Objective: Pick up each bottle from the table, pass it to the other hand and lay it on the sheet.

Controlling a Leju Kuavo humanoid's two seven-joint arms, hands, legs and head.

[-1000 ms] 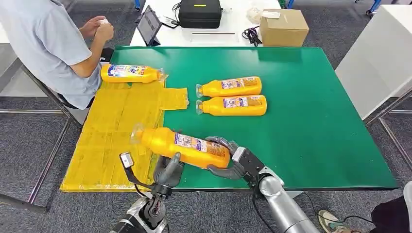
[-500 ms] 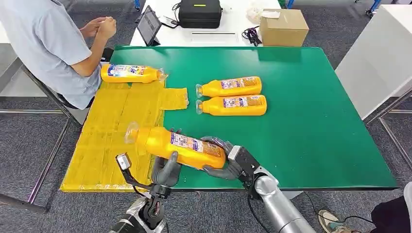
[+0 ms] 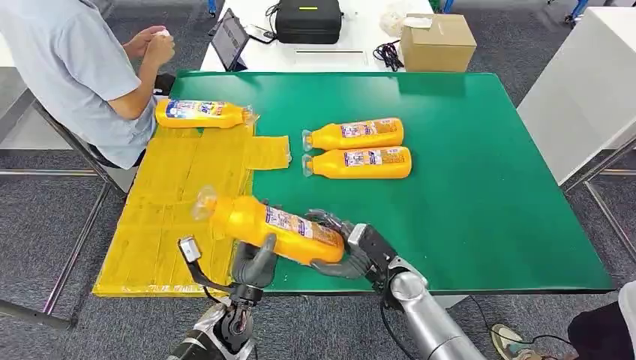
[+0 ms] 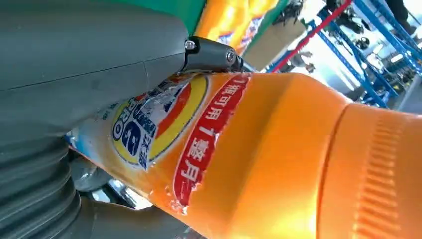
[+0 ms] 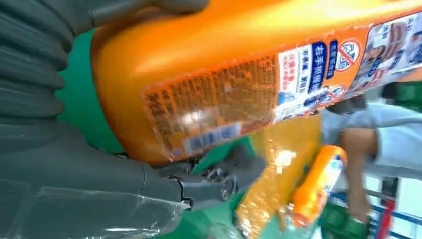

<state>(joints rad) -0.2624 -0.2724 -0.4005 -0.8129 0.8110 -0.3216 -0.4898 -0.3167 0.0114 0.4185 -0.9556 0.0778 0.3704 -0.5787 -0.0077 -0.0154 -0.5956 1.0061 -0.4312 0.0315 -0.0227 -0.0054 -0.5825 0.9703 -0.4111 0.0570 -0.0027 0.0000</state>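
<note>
An orange bottle [image 3: 274, 225] with a clear cap hangs over the near edge of the green table [image 3: 465, 187], its cap end above the yellow sheet [image 3: 165, 195]. My left hand [image 3: 253, 264] wraps its middle from below, thumb on the label [image 4: 149, 124]. My right hand [image 3: 343, 251] grips its base end [image 5: 224, 64]. Another bottle [image 3: 201, 113] lies at the sheet's far edge. Two more bottles [image 3: 356, 134] [image 3: 360, 162] lie side by side mid-table.
A person [image 3: 67, 67] sits at the far left beside the sheet, hands raised. Behind the green table a white table carries a cardboard box [image 3: 437, 41], a black case [image 3: 308, 20] and a tablet [image 3: 229, 37]. A white cabinet [image 3: 585, 90] stands to the right.
The held bottle and both my hands have shifted a little to the left, toward the sheet. The person's hands moved slightly.
</note>
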